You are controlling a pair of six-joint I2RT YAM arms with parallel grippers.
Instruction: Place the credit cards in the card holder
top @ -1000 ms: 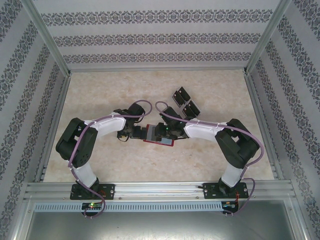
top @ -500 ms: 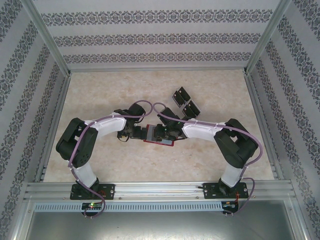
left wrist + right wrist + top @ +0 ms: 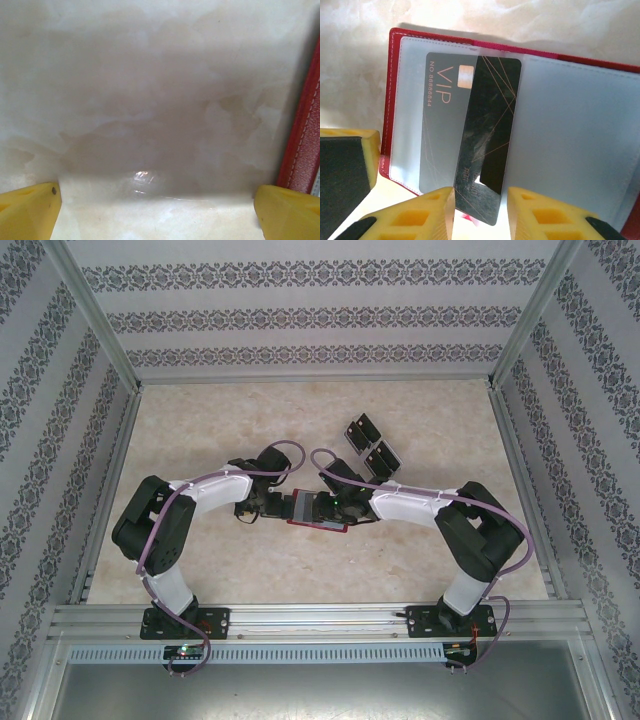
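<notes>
The red card holder (image 3: 393,90) lies open on the table, its grey pockets facing up. A grey VIP credit card (image 3: 437,135) sits in the left pocket. My right gripper (image 3: 480,197) is part open around a black credit card (image 3: 490,115) with thin gold lines, its fingers by the long edges. That card is tilted, and its far end lies over the middle fold of the holder. My left gripper (image 3: 156,195) stands open just above the bare table, its right finger (image 3: 287,212) beside the holder's red edge (image 3: 305,150). From above, my right gripper is over the holder (image 3: 320,525) and the left one beside it.
A clear tiered rack (image 3: 368,445) with more black cards stands behind and to the right of the holder. Patterned walls and metal rails close in the marble-look table (image 3: 200,420) on three sides.
My right gripper has shifted slightly toward the arm bases over the card holder with the black card between its fingers. The left arm has not moved.
</notes>
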